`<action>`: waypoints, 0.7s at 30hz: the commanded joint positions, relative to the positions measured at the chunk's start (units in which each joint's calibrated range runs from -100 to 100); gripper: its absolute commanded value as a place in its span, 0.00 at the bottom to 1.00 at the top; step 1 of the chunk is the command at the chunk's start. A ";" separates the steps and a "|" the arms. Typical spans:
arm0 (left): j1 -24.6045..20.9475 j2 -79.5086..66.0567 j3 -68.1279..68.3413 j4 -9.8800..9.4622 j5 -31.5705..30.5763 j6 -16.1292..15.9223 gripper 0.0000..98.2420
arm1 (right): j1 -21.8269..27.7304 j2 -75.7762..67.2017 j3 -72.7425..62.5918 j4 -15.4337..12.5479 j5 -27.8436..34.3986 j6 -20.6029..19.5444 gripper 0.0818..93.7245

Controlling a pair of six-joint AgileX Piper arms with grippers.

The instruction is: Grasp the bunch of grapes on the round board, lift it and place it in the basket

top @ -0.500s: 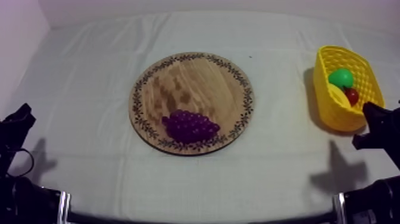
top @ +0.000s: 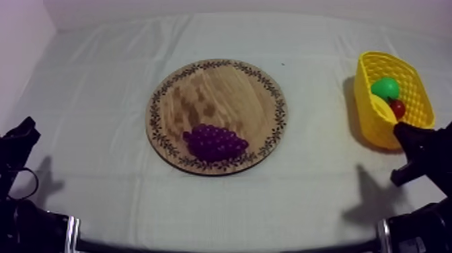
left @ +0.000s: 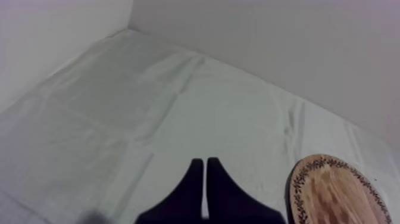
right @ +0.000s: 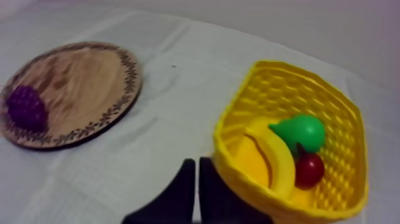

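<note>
A purple bunch of grapes (top: 215,142) lies on the near part of the round wooden board (top: 222,87), and it shows again as the grapes (right: 26,108) on the board (right: 83,83) in the right wrist view. The yellow basket (top: 368,101) stands at the far right and holds a pear (top: 385,87), a small red fruit (top: 398,108) and a banana (top: 383,107). My right gripper (right: 197,164) is shut, close beside the basket (right: 280,77). My left gripper (left: 205,164) is shut over bare cloth, left of the board (left: 333,190).
Grey-white cloth covers the table around the board. My left arm (top: 17,145) rests low at the left edge. My right arm (top: 420,151) sits just in front of the basket. A wall runs along the back of the table.
My right arm has shifted left, closer to the basket's near end. The grapes, board and left arm have not moved.
</note>
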State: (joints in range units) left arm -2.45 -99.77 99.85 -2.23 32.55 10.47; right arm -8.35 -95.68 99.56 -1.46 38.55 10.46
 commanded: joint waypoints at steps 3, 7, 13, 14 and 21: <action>0.02 0.03 0.04 -0.04 0.03 -0.03 0.00 | -4.17 -0.07 0.00 0.06 0.08 -0.79 0.00; 0.02 0.03 0.04 -0.04 0.03 -0.04 0.00 | -5.44 1.01 -0.57 1.11 0.19 -2.07 0.00; 0.02 0.03 0.04 -0.04 0.03 -0.04 0.00 | -10.01 11.99 -7.46 5.17 0.76 -4.84 0.00; 0.02 0.03 0.04 -0.04 0.03 -0.04 0.00 | -10.56 14.61 -9.69 5.39 1.21 -5.05 0.00; 0.02 0.03 0.04 -0.04 0.03 -0.04 0.00 | -13.51 33.26 -30.89 4.57 10.84 -4.23 0.00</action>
State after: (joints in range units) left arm -2.45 -99.77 99.85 -2.23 32.55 10.44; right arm -21.47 -71.33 78.88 3.42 46.17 5.61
